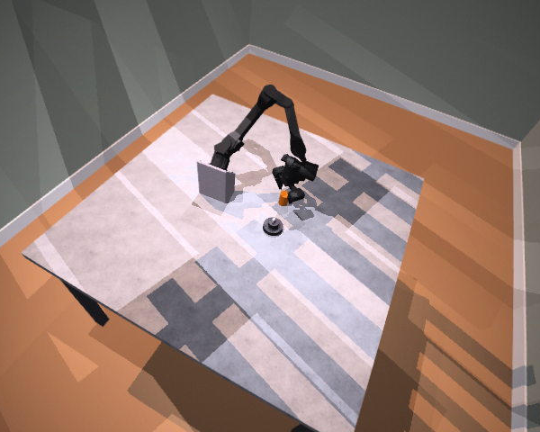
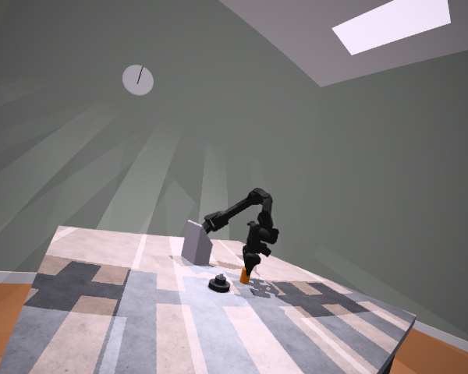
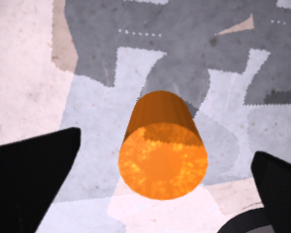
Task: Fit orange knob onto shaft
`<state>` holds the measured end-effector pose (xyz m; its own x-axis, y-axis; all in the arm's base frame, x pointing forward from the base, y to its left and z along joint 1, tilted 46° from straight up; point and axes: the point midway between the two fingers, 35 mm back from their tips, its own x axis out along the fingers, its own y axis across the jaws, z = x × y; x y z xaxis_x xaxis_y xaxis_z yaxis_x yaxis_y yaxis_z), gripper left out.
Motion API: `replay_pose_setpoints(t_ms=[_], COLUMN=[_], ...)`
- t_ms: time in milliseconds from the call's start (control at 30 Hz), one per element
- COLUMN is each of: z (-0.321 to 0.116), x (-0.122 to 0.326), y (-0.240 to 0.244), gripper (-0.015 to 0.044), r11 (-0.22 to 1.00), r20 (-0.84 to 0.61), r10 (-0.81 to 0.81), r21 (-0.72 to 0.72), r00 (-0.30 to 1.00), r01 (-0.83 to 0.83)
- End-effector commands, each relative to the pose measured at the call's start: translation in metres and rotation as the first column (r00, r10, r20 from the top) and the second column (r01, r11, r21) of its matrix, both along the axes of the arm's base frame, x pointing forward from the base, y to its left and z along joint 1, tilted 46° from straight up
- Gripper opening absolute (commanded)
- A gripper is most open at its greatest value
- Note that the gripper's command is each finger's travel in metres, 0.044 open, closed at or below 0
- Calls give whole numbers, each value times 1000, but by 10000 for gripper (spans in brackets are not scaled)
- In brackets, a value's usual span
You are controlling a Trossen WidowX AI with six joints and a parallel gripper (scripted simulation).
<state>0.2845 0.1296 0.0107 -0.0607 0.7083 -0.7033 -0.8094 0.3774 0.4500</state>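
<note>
The orange knob (image 1: 283, 199) (image 2: 244, 276) (image 3: 162, 162) stands upright on the table, its smooth round top facing up. Its hole is hidden underneath. My gripper (image 1: 287, 191) (image 3: 168, 149) is open and empty, pointing down just above and around the knob. In the wrist view the fingers stand wide on either side of the knob, with gaps on both sides. The dark round pedestal (image 1: 273, 229) (image 2: 218, 286) stands a short way from the knob, its small silver shaft (image 1: 274, 219) (image 2: 221, 275) pointing up with nothing on it. The shaft's flat side is too small to make out.
A grey upright block (image 1: 213, 182) (image 2: 194, 245) stands on the table (image 1: 107, 232) (image 2: 210, 329) by the arm's base. The pedestal's edge shows at the lower right of the wrist view, close to one finger. Patchy shadows and light stripes cross the table.
</note>
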Motion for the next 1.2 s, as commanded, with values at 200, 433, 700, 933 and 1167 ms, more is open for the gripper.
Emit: replay_pose_setpoints(t_ms=[200,433,700,933,1167], z=[-13,-20,-27,-27,-27], x=[-3,-4,-6,-6,-6], y=[12,20,27,27,27], gripper=[440,440,440,256,131], r11=[1000,1000,1000,1000,1000], r20=[-10,-11,-11,-11,-11], r10=[-6,-6,-6,-6,-6], r21=[3,5,7,7,7], r00=[1000,1000,1000,1000,1000], r01=[6,6,6,6,6])
